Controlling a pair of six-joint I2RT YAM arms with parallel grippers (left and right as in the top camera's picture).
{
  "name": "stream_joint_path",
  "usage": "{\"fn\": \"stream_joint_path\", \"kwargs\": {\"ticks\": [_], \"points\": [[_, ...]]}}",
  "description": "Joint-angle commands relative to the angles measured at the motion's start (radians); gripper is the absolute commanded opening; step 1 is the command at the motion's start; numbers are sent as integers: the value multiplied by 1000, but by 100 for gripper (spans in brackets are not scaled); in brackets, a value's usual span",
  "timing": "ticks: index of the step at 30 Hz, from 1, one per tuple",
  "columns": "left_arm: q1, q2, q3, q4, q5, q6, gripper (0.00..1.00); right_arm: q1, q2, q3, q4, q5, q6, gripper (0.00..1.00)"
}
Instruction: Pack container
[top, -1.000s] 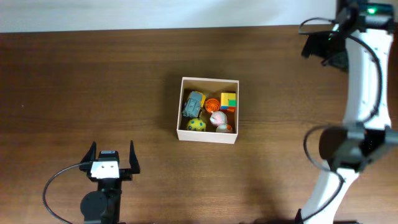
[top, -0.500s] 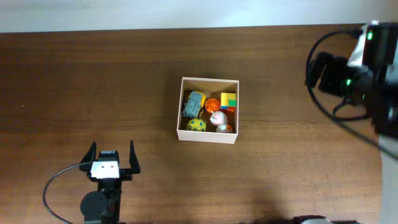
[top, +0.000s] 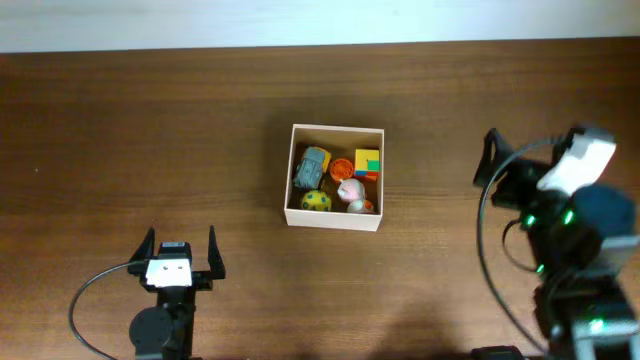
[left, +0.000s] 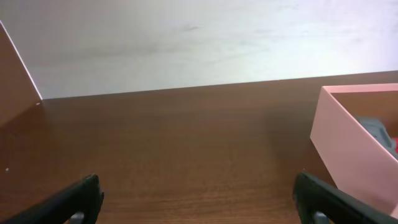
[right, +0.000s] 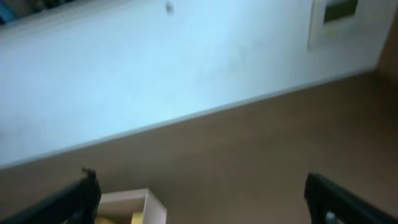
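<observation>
The container (top: 333, 218), a square white-walled box with a tan inside, stands at the table's middle. It holds several small toys: a grey one (top: 312, 165), an orange one (top: 341, 167), a coloured cube (top: 367, 161), a pink-white one (top: 348, 189) and a yellow-green ball (top: 316, 200). My left gripper (top: 180, 243) is open and empty, front left of the box. In the left wrist view my left gripper (left: 202, 202) has the container's wall (left: 348, 149) to its right. My right gripper (top: 505, 175) is raised right of the box. In the blurred right wrist view my right gripper (right: 208, 199) is open and empty, with the container's corner (right: 134, 202) at lower left.
The brown wooden table (top: 150, 120) runs to a white wall at the back (left: 199, 43). The right arm's body and cables (top: 570, 260) fill the front right corner.
The right arm has swung from the far right corner down to the right of the box. The left arm and the container have not moved.
</observation>
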Motion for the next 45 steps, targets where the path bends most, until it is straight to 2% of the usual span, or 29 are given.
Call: {"fn": "stream_joint_path", "kwargs": {"ticks": [1, 7, 10, 20, 36, 45], "points": [[4, -8, -3, -6, 8, 16, 99, 7, -105, -200, 132, -10, -14, 99], [4, -8, -3, -6, 8, 16, 99, 7, -274, -496, 387, -36, -13, 99], [4, -8, -3, -6, 8, 16, 99, 7, -349, -590, 444, -49, -14, 99], [4, -8, -3, -6, 8, 16, 99, 7, -576, -739, 446, -58, -14, 99], [4, -8, -3, -6, 8, 16, 99, 7, -742, -914, 420, -76, -14, 99], [4, -8, -3, -6, 8, 16, 99, 7, -755, -919, 326, -73, -47, 99]]}}
